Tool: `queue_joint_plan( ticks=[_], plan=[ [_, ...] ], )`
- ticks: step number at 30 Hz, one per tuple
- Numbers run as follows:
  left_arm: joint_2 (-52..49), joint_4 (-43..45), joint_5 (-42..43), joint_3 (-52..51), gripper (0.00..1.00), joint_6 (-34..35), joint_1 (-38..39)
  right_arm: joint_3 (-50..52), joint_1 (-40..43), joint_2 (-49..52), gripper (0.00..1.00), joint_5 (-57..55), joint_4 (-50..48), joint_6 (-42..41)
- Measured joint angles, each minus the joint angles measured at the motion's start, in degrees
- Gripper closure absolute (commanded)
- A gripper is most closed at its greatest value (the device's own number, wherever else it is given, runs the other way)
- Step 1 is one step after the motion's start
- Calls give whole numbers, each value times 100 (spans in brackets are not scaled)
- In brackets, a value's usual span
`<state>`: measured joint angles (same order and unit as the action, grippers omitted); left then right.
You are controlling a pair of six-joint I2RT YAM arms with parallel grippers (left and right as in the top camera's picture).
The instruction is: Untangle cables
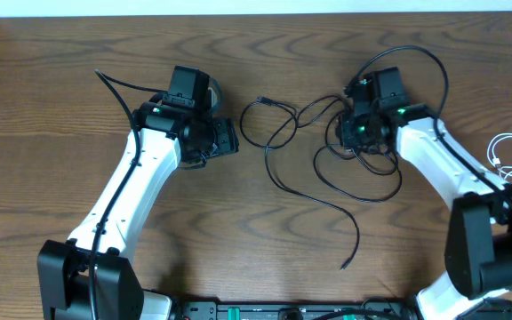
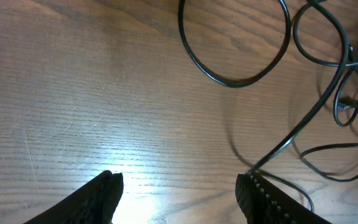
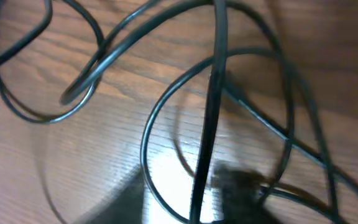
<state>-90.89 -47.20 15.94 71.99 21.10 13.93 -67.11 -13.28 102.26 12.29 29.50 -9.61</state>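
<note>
Thin black cables lie tangled in loops on the wooden table, right of centre, and one long strand trails to a plug end near the front. My right gripper hangs low over the tangle. In the blurred right wrist view its fingers are apart and a black cord runs straight between them. My left gripper is open and empty, left of the cables. In the left wrist view its fingers are wide apart over bare wood, with a cable loop ahead and one strand beside the right finger.
A coiled white cable lies apart at the far right edge, beside the right arm. The table's back edge runs along the top of the overhead view. Both arm bases stand at the front.
</note>
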Motion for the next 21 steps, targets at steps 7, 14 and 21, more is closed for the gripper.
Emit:
queue_joint_plan(
  ticks=[7, 14, 21],
  plan=[
    [0, -20, -2, -2, 36, 0, 0, -116, 94, 81, 99, -68, -201, -240],
    [0, -20, -4, -2, 36, 0, 0, -1589, 831, -739, 99, -142, 24, -289],
    [0, -17, -4, -2, 36, 0, 0, -2765, 1880, -2090, 99, -481, 52, -297]
  ],
)
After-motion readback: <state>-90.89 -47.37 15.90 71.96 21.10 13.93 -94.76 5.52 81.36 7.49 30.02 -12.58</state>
